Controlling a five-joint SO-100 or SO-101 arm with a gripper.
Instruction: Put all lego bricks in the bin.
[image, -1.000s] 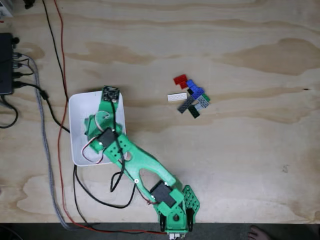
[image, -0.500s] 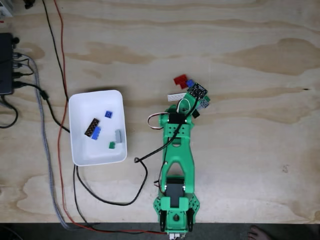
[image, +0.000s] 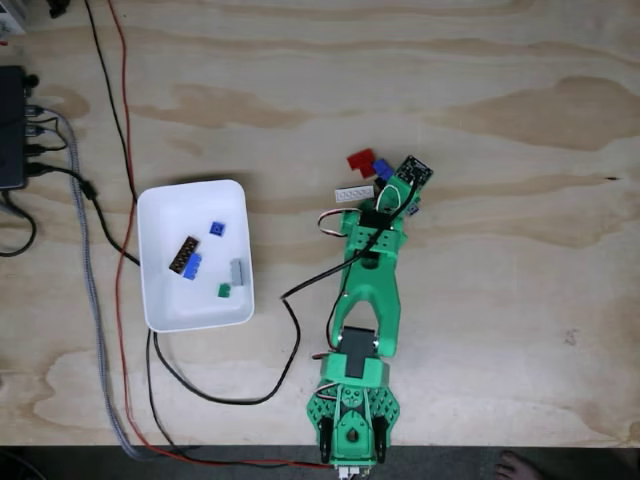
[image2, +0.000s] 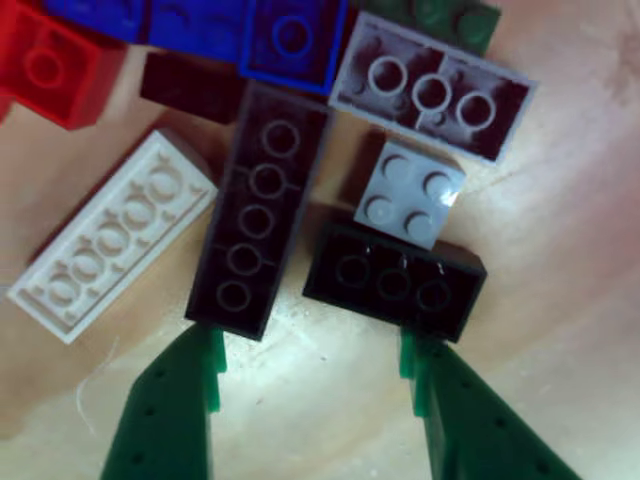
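Reaching from the base at the bottom edge of the fixed view, the green arm (image: 365, 290) is extending toward the cluster of lego bricks (image: 372, 178) right of centre. In the other view, the gripper (image2: 312, 365) is standing spread apart, its two green fingers (image2: 170, 410) rising from the bottom edge and holding nothing. A long dark brick (image2: 258, 215) is lying upside down just above the left finger, a black brick (image2: 395, 280) just above the right one. A white brick (image2: 105, 240), a grey square plate (image2: 410, 195) and a red brick (image2: 55, 60) are lying nearby. The bin (image: 165, 215) is sitting at centre left of the fixed view, containing five small bricks.
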